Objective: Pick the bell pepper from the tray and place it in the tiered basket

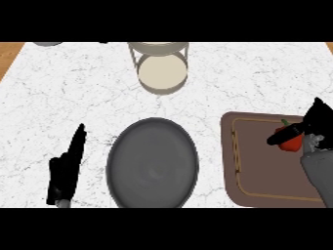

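The bell pepper [292,142] lies on the brown tray [250,161] at the right of the white marbled surface [68,97], toward the tray's far right part, and the right hand [319,124] is down over it, its thumb laid across the pepper's near-left side and the fingers rising behind; the hand is still open at the pepper, not yet closed about it, and much of the fruit is hidden by the hand itself; only a red patch and a bit of green stem show. The chief risk, as I judge it, is a hold that catches just the edge of a smooth, rounded fruit, so that the pepper rolls out on lifting and lands back on the tray or over its raised rim; a second is the travel, since the tiered basket [160,68] stands well apart at the far middle of the surface, and its upright wires and upper ring could catch the fingers or the pepper if the approach comes in low. Between tray and basket the marble is open; the large grey plate [153,163] sits near the front, beside the tray, and is out of the direct line. The left hand [66,168] rests at the lower left, fingers straight, holding nothing, far from the path; the tray's right side runs close to the view's edge, so there is little room to see there.
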Robot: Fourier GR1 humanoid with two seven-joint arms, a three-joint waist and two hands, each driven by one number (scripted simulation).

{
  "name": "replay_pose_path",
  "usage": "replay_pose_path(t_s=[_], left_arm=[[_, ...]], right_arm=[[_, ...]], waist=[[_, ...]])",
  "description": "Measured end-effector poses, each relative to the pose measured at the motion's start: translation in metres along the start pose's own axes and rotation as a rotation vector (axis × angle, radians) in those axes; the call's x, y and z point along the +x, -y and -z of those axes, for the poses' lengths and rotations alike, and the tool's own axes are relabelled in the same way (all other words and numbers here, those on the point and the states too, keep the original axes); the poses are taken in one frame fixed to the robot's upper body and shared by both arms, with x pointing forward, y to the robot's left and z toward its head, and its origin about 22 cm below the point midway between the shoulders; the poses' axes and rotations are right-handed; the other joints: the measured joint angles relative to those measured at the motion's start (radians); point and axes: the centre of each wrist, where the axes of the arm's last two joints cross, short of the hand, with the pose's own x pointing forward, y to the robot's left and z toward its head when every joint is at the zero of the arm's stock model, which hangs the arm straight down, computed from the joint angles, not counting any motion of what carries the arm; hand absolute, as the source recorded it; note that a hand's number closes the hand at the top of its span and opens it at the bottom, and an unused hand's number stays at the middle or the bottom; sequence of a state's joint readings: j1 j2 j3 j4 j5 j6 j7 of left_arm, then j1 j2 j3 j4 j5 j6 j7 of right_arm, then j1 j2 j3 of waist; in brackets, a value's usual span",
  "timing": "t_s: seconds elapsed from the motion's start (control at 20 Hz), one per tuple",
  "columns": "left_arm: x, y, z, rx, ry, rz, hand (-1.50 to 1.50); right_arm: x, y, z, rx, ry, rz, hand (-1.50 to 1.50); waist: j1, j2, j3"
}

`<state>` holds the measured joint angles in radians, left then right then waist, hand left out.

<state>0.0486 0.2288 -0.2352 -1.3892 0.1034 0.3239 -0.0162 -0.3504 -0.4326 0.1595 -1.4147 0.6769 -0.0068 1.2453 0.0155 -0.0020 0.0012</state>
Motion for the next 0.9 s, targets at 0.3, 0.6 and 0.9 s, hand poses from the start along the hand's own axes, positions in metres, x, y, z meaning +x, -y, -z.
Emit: replay_pose_path(t_s=[0.3, 0.6, 0.9], left_arm=[[-0.001, -0.003, -0.005, 0.005, 0.002, 0.001, 0.0], [-0.002, -0.004, -0.004, 0.008, -0.004, 0.0, 0.0], [0.0, -0.003, -0.003, 0.01, -0.014, -0.002, 0.0]], right_arm=[[0.007, -0.004, 0.009, 0.05, -0.037, -0.021, -1.5], [0.015, -0.009, 0.012, 0.091, -0.062, -0.035, -1.5], [0.012, -0.015, 0.02, 0.136, -0.104, -0.034, -1.5]], waist=[[-0.005, -0.002, 0.001], [-0.01, -0.002, 0.001], [-0.013, -0.002, 0.001]])
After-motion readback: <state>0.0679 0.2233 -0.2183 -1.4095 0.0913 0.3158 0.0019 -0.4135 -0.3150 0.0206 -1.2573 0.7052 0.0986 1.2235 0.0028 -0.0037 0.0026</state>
